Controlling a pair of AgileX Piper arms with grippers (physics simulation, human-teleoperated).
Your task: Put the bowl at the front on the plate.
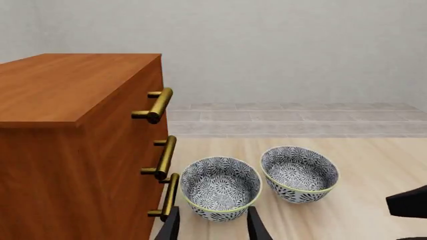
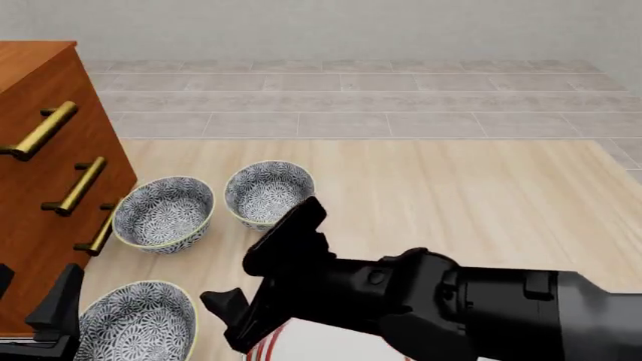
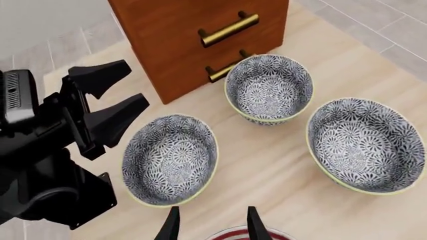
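Observation:
The front bowl (image 2: 135,323) (image 3: 170,159), blue-grey floral with a pale rim, sits upright on the table near the front left. Just right of it a sliver of the red-ringed white plate (image 2: 301,344) (image 3: 247,234) shows, mostly hidden under my right arm. My right gripper (image 2: 228,320) (image 3: 210,222) hangs open and empty between bowl and plate, above the plate's edge. At the bowl's left, beside its rim, my left gripper (image 2: 30,297) (image 3: 137,82) (image 1: 213,227) is open and holds nothing. The left wrist view does not show this bowl.
Two look-alike bowls stand farther back, one by the drawers (image 2: 164,213) (image 1: 220,187) (image 3: 269,87) and one to its right (image 2: 268,193) (image 1: 299,172) (image 3: 367,145). A wooden drawer cabinet (image 2: 40,150) (image 1: 67,125) (image 3: 193,40) with brass handles lines the left side.

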